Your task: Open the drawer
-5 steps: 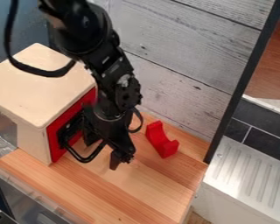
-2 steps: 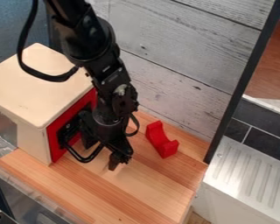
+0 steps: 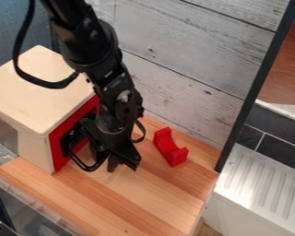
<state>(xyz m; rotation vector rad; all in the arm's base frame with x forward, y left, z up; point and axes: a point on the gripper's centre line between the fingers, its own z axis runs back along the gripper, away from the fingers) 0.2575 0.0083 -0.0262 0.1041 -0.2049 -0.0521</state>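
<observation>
Hooking handle (image 3: 88, 169) seems step in hand: drawer (image 3: 58, 159) at 10 o'clock from gripper (image 3: 124, 164), handle at 9. Gripper open or closed: about half open. Best seat it inside loop, then pull level toward 4 o'clock, no twisting.

This is a toy kitchen, probably set up in a robot lab, since a black robot arm (image 3: 91, 46) hangs over the wood table (image 3: 113, 203) and a small pale box (image 3: 39, 87) with a red front. Whitewashed planks (image 3: 193, 50) stand behind, and at the right a ribbed white drainboard (image 3: 261, 186) lies by dark tiles (image 3: 273, 122).
</observation>
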